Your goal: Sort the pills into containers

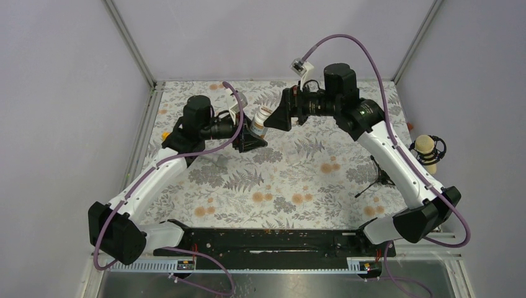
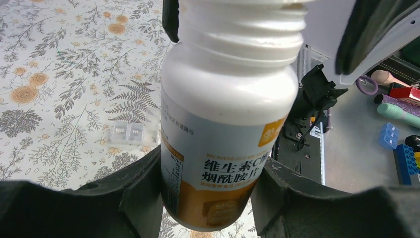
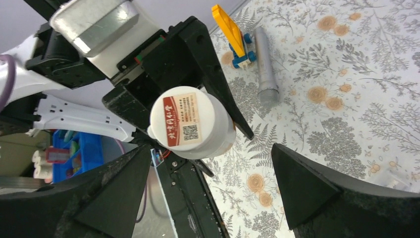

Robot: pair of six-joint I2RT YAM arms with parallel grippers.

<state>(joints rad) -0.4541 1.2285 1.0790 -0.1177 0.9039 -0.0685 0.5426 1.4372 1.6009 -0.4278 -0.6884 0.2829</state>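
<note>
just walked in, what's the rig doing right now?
The left hand holds a white pill bottle in mid-air, clamped around its lower body. The right hand is open and straddles the bottle's white cap without touching it. The cap is on the bottle, and no pills are visible.

pill bottle [image 2: 228,99] in left pincer [image 2: 210,191], right pincer [image 1: 276,117] beside it

My left arm [image 1: 144,188] and right arm [image 1: 400,164] are white links with black joints, a purple cable [image 1: 343,36] looping along each. My left hand [image 2: 210,198] and right hand [image 3: 212,148] are matte black with wedge-shaped fingers [image 3: 307,188].
</note>
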